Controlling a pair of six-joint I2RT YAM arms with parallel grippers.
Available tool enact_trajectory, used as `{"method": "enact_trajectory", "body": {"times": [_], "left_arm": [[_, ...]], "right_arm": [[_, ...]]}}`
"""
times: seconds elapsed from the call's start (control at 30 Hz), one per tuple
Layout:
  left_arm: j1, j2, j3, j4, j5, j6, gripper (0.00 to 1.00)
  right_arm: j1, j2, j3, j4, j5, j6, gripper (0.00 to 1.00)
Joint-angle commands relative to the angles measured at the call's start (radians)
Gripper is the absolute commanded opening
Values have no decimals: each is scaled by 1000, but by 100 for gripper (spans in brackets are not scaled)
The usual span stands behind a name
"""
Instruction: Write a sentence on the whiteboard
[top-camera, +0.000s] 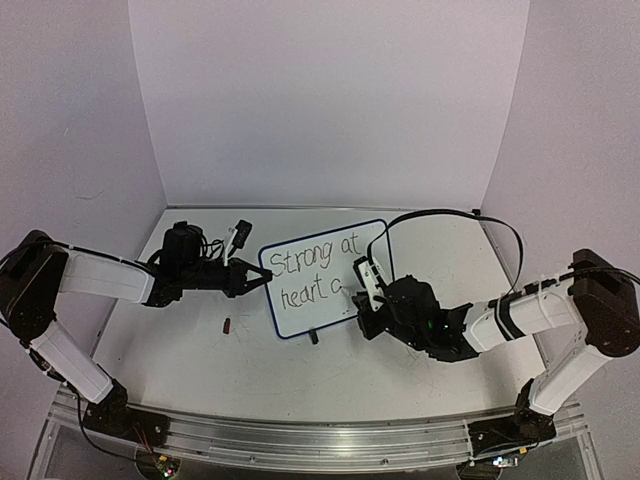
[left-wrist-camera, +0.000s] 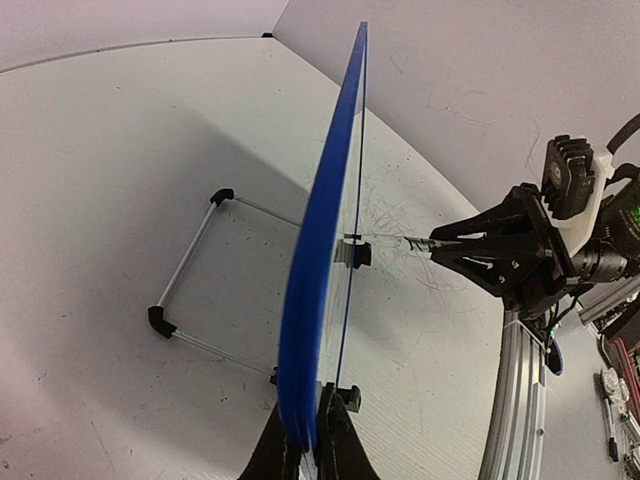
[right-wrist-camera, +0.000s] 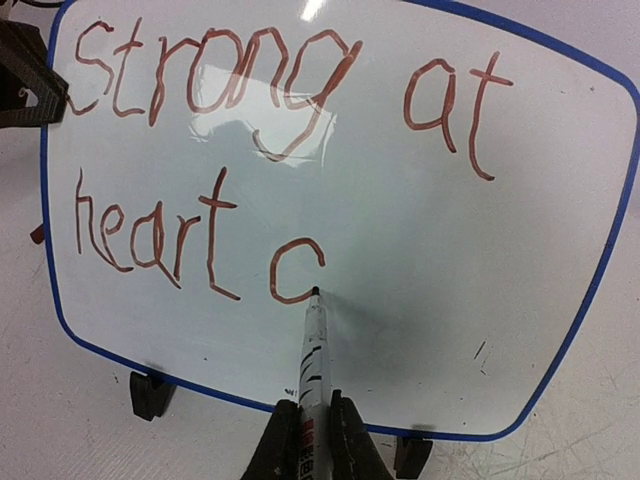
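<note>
Marker tip on the whiteboard (top-camera: 320, 278), mid-sentence
It stands mid-worktop (top-camera: 200, 360); left hand (top-camera: 264, 281) clamps its 9 o'clock edge; right hand (right-wrist-camera: 310, 432) grips marker (right-wrist-camera: 313, 350) at 6 o'clock; sentence (right-wrist-camera: 285, 155) reads "Strong at heart c".

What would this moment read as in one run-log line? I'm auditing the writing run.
left gripper: shut on whiteboard edge | right gripper: shut on marker, tip on whiteboard | sentence: "Strong at heart" plus a partial letter, unfinished
</note>
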Motion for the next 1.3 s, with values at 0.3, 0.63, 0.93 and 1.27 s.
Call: {"method": "enact_trajectory", "body": {"times": [0.3,0.63,0.93,1.27], "left_arm": [[14,12,18,-70,-114,68,0],[15,11,18,-70,-116,69,0],[14,9,16,-70,-120,71,0],[15,11,23,-71,-118,68,0]], "right_arm": [[-22,21,51,52,52,-7,0],[-21,34,61,59,45,-8,0],[-21,8,23,17,12,27,0],[-20,4,5,1,-9,46,0]]}}
